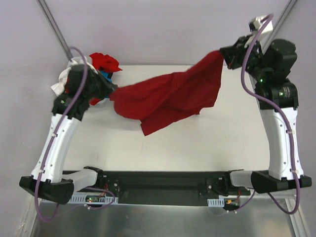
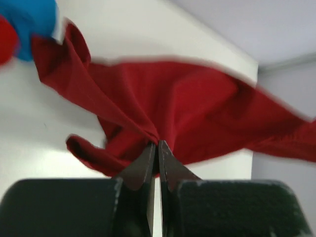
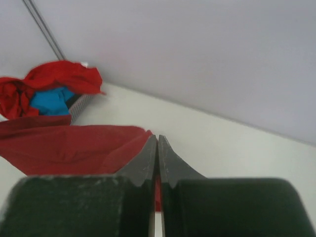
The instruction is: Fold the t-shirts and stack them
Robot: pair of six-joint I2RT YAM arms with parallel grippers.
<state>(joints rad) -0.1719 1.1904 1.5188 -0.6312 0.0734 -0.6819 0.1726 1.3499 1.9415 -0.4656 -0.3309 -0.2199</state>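
Fingers (image 2: 146,163) of the left gripper (image 2: 158,144) and right gripper (image 3: 157,139) pinched two ends of one red t-shirt (image 1: 168,96), holding it spread out, likely for folding.

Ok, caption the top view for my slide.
Left arm and right arm stretch a deep-red cloth t-shirt over the white table.

held t-shirt (image 1: 170,96): hangs above the table (image 1: 207,143), strung from left gripper (image 1: 112,91) at the left to right gripper (image 1: 224,53) at the far right.
pile of t-shirts (image 1: 103,63): far-left corner, just behind left gripper, in a white basket.
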